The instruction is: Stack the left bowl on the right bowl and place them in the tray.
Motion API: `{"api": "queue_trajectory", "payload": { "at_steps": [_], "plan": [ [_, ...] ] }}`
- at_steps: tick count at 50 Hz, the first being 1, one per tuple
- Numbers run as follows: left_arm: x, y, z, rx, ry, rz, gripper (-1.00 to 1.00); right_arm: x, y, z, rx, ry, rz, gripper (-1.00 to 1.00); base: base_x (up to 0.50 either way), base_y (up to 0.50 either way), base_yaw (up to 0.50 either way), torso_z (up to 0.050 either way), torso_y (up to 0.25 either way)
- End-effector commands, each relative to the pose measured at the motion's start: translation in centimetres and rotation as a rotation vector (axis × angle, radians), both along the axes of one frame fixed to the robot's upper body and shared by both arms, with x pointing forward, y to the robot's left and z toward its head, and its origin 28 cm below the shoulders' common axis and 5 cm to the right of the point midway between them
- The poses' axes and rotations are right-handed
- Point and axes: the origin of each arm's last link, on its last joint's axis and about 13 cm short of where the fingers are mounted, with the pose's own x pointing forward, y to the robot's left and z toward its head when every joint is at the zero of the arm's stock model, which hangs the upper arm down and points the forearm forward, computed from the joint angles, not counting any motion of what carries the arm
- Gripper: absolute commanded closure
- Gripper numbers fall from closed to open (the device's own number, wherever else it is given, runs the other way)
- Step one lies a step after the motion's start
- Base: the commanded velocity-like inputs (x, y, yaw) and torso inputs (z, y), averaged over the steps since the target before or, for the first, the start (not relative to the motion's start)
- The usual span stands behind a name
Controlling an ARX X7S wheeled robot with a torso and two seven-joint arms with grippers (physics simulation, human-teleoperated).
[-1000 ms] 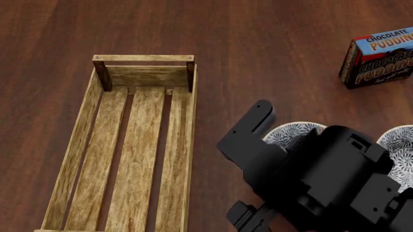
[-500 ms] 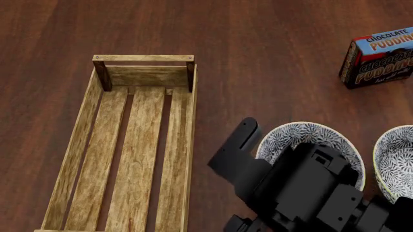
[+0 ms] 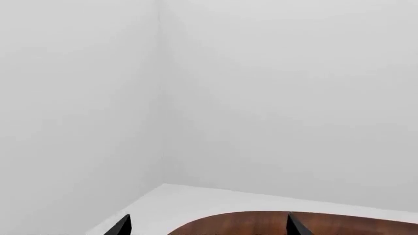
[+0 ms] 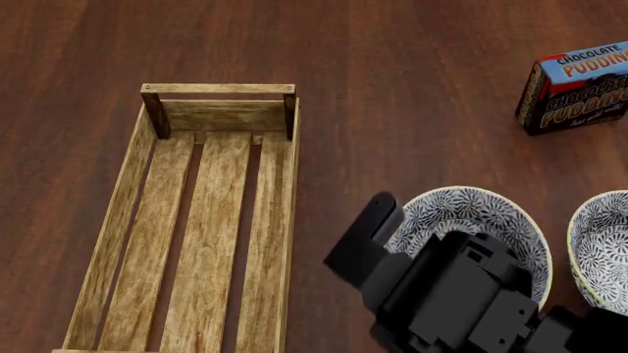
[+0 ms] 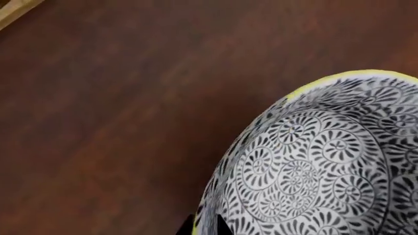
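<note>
The right gripper (image 4: 378, 220) is reaching over the near-left rim of the left bowl (image 4: 481, 220); the right wrist view is showing two dark fingertips (image 5: 219, 226) straddling that rim, though I cannot tell whether they are clamping it. Only that view is showing the bowl's black-and-white swirl pattern and yellow lip up close. The right bowl (image 4: 601, 246) is sitting just beside it. The left gripper (image 3: 205, 226) is showing only in its own view, fingers spread apart, facing pale walls. On the dark wooden counter (image 4: 393, 88), the long slatted tray (image 4: 147, 220) is lying left of the bowls, and a pudding box (image 4: 579, 88) is standing farther back.
</note>
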Motion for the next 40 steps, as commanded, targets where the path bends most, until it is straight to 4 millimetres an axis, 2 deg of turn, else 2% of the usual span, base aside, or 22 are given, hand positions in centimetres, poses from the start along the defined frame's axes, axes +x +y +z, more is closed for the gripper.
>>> {"api": "queue_trajectory", "payload": {
  "at_steps": [1,14,24,40],
  "plan": [
    [0.2,0.0,-0.1,-0.002,0.002,0.002,-1.00,-0.2,-0.1,-0.8,0.007,0.040,-0.006,1.00,0.00,0.00,0.00,0.000,0.000],
    [-0.3,0.0,0.3,0.000,-0.005,0.005,-1.00,-0.5,-0.3,-0.1,0.012,0.022,-0.010,1.00,0.00,0.00,0.00,0.000,-0.001],
    [-0.5,0.0,0.5,-0.002,-0.014,0.002,-1.00,-1.5,-0.9,2.9,-0.017,-0.047,-0.009,1.00,0.00,0.00,0.00,0.000,0.000],
    [-0.9,0.0,0.6,-0.007,-0.026,-0.004,-1.00,-2.8,-0.9,5.5,-0.056,-0.116,0.009,1.00,0.00,0.00,0.00,0.000,0.000]
  ]
}}
